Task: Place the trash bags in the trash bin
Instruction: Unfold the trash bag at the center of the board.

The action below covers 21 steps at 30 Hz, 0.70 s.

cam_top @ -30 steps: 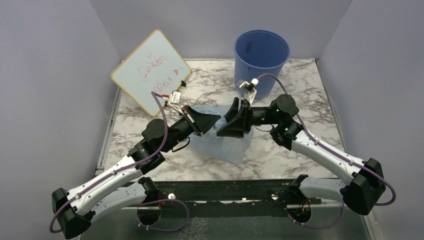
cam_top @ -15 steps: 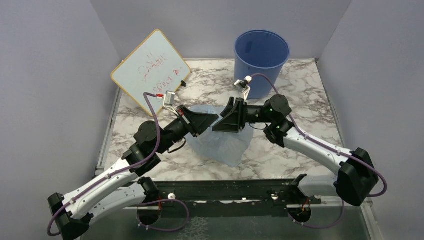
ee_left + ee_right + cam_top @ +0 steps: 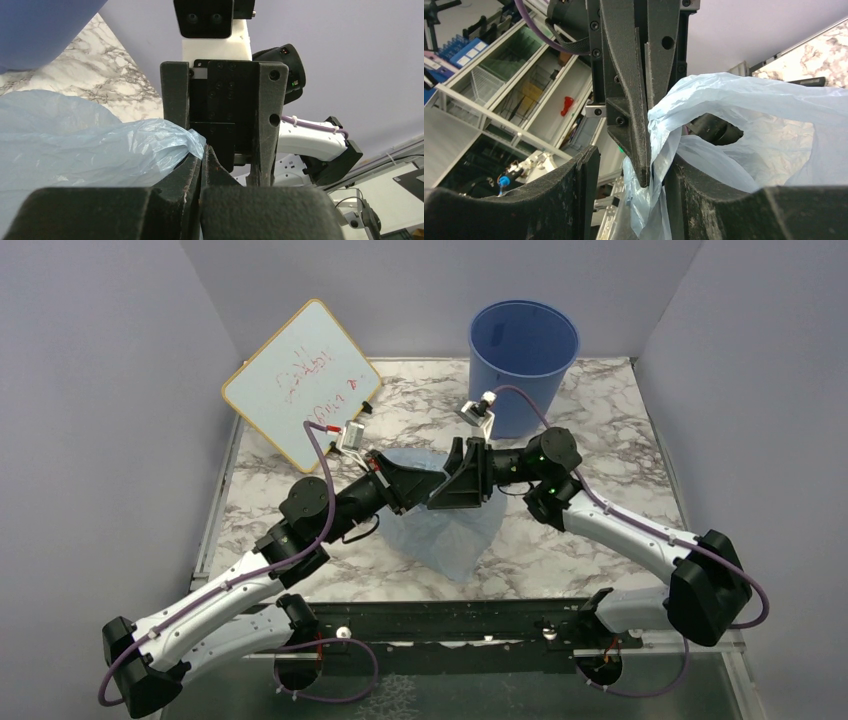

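The left hand [image 3: 202, 150] is clenched on a bunched edge of the trash bag [image 3: 450, 535]. The right hand [image 3: 633, 161] gapes, released, around that pinch. The bag trails over the marbled surface [image 3: 612, 400], its corner pointing nearward. The trash bin [image 3: 523, 340] stands upright beyond the right wrist, and a whiteboard [image 3: 300, 380] leans far left.

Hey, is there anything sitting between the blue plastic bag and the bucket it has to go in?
Nothing visible on the table. Between the trash bag and the trash bin only the right arm's own wrist hangs above the marble. The whiteboard leans well off to the left.
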Tool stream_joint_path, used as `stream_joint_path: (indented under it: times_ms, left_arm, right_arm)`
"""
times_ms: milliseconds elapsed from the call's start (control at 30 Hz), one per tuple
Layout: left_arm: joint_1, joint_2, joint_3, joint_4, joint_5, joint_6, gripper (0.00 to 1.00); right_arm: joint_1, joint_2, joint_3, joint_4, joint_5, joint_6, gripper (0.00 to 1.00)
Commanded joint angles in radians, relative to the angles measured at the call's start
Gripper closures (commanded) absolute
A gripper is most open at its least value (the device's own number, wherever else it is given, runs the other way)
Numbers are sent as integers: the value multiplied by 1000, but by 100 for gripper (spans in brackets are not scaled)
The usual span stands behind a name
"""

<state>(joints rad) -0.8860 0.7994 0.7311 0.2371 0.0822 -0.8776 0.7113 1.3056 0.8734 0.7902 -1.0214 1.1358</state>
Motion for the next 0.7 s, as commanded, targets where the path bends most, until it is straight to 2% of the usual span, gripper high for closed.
stream_joint_path:
  times_ms: [0,100,167,267,333,400,533,600,667]
  left_arm:
    - [-4,-3,26,29,21,10,100]
    - [-4,-10,25,23,8,11,100]
    - [-5,-11,25,20,5,12,100]
    - [-4,-7,30,16,6,20,100]
    - [-4,-3,39,4,10,30,100]
    - [-5,-4,46,-9,17,39,100]
    - [-5,-11,49,-22,21,49,100]
    - [-5,-18,45,-18,20,50,100]
    - [-4,-18,44,-18,19,53,100]
  right_arm:
    - [4,34,-2,82,-87,18,47]
    - [4,11,2,-40,-135,-93,47]
    - [4,-19,22,-228,-145,-270,47]
    - [4,-61,84,-595,-96,-517,47]
    - [4,-77,98,-702,-85,-593,47]
    - [4,-96,92,-748,-75,-628,47]
    - [4,-128,76,-770,-48,-647,55]
    - [4,-124,69,-726,-102,-625,57]
    - [4,-114,45,-614,-169,-541,56]
